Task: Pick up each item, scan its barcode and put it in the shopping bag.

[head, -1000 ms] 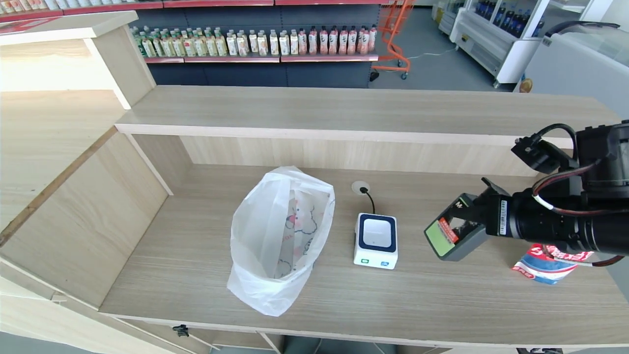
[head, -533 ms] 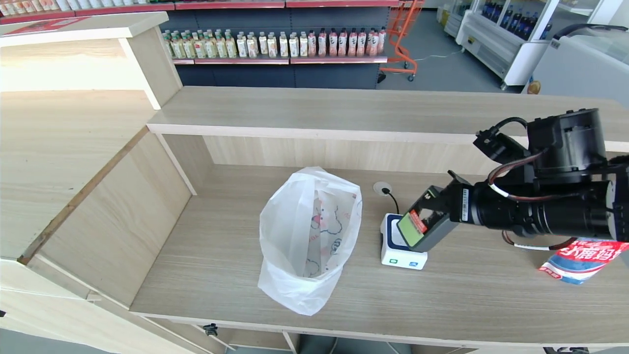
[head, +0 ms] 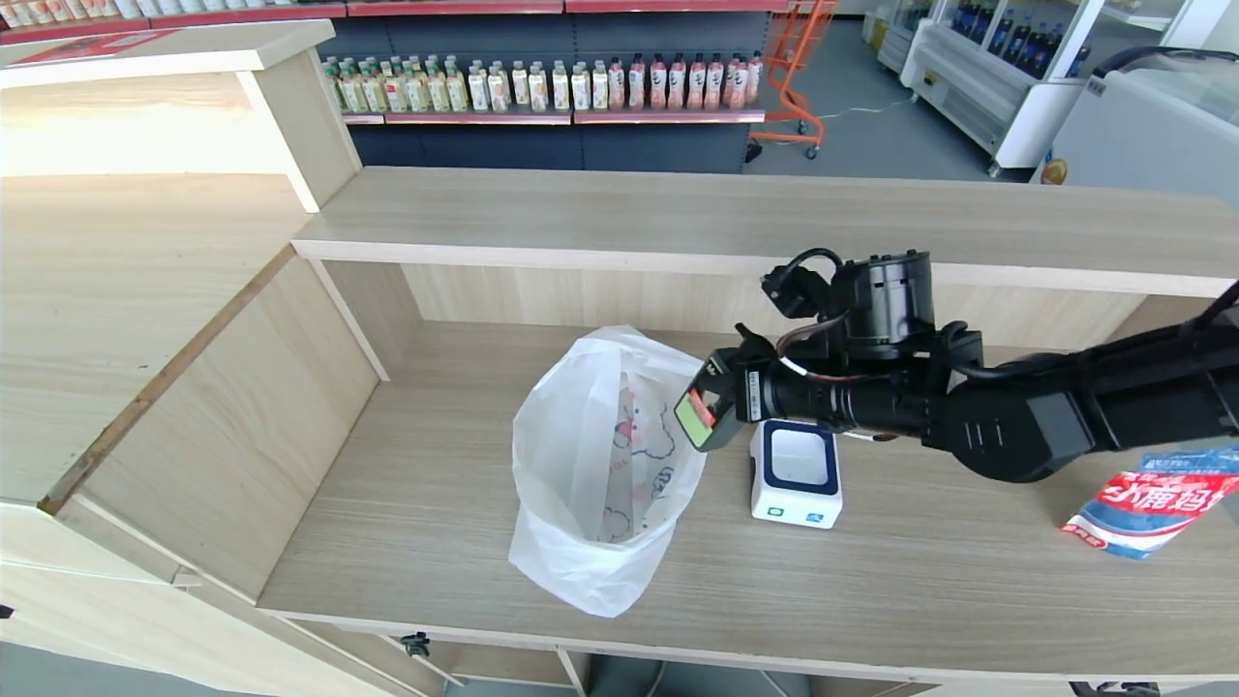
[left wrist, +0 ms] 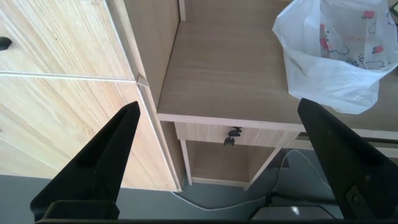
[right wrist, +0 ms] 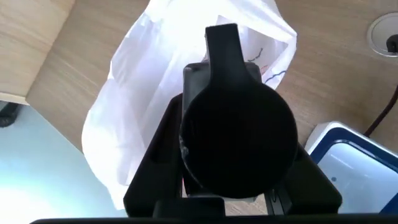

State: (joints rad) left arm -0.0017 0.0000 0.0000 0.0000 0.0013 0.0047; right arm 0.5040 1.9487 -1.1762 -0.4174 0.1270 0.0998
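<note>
Gripping a boxy pack (head: pixel 693 424), right gripper (head: pixel 712 405) overhangs crinkly shopping bag (head: pixel 566 455); left gripper (left wrist: pixel 217 104) gapes.

I had bright, even light. Glare washed out the side counter top (head: pixel 97 136) and the shopping bag (right wrist: pixel 134 93); shadows lay soft, and straight edges bowed near the head view's borders.
</note>
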